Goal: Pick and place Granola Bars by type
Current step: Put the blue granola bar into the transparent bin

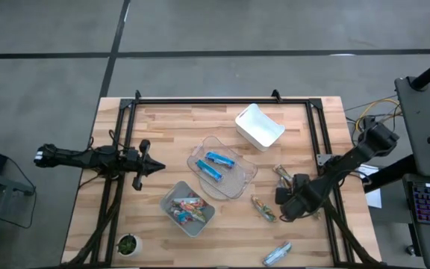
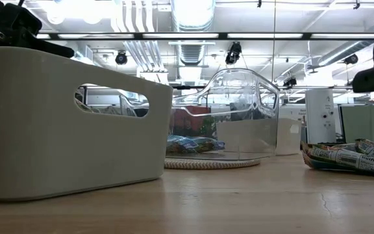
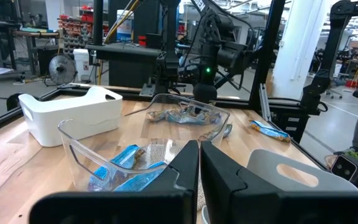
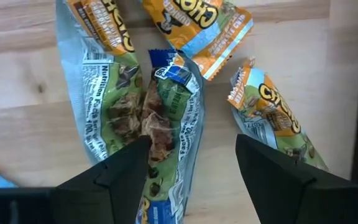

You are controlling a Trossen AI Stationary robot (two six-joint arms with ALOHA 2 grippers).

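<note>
Two blue granola bars (image 1: 215,166) lie in the clear bin (image 1: 239,187), and red and orange ones (image 1: 187,210) in the grey bin (image 1: 172,193). Greenish-brown bars (image 1: 282,173) (image 1: 263,209) lie on the table's right side, and one blue bar (image 1: 277,254) lies near the front edge. My right gripper (image 1: 290,200) points down over the greenish-brown bars (image 4: 166,118), open, one finger on either side of a bar (image 4: 194,168); I see no contact. My left gripper (image 1: 154,168) waits level at the table's left, shut (image 3: 199,168) and holding nothing.
A white bin (image 1: 260,125) stands at the far middle of the table. A black frame (image 1: 222,101) runs around the table's far and side edges. A small round green object (image 1: 128,244) sits at the near left corner. Bare wood lies between the bins and the loose bars.
</note>
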